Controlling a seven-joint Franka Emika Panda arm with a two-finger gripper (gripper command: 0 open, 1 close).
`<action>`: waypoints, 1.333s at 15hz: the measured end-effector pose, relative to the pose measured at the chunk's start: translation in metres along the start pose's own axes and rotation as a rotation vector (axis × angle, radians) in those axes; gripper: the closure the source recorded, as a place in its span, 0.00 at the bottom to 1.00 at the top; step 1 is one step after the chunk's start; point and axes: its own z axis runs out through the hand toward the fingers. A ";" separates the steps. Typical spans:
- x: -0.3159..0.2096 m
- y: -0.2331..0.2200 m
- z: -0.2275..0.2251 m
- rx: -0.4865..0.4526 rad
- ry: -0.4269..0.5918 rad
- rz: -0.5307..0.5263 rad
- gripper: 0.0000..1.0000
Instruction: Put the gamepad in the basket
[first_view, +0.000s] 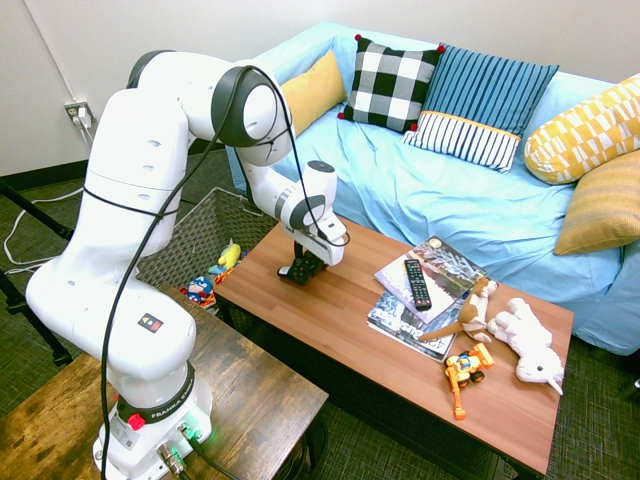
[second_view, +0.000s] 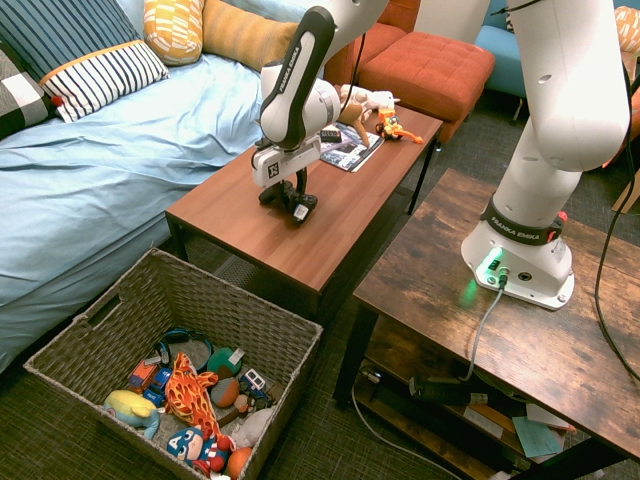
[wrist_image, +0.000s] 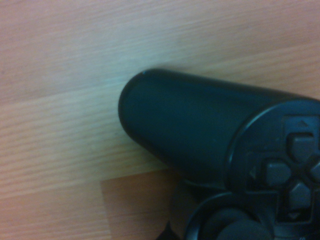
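Gamepad (wrist_image: 220, 165) above table (first_view: 350, 300) | between fingers (second_view: 291, 205) | fingers closed on it

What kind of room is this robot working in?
Most likely a living room: a sofa with a blue cover and cushions, a wooden coffee table, and a basket of toys on the floor.

Gamepad (second_view: 285, 199) above table (second_view: 330, 235) between the jaws; basket (second_view: 275, 335) on floor below, beyond table's end.
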 end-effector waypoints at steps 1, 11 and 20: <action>0.002 0.001 -0.004 0.006 -0.002 0.001 1.00; -0.117 -0.087 -0.108 0.052 0.080 -0.143 1.00; -0.239 -0.176 -0.060 0.022 0.059 -0.265 1.00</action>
